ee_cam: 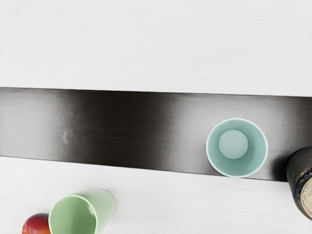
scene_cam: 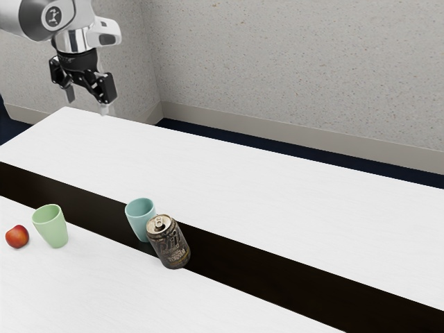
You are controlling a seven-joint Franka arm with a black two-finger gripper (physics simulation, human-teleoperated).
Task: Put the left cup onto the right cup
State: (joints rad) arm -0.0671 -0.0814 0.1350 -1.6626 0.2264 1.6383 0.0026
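A light green cup [scene_cam: 50, 225] stands upright on the white table near the exterior view's left. To its right a teal cup [scene_cam: 140, 218] stands upright on the dark stripe. My gripper [scene_cam: 87, 96] hangs high above the table's far left corner, well away from both cups, open and holding nothing. From the wrist view I look down into the teal cup [ee_cam: 237, 147] and see the green cup [ee_cam: 80, 212] off to the side; both are empty.
A dark soda can [scene_cam: 168, 241] stands touching or almost touching the teal cup's right side; it appears beside that cup as the can [ee_cam: 301, 180]. A red apple [scene_cam: 17, 236] lies left of the green cup. A dark stripe [scene_cam: 291, 277] crosses the white table.
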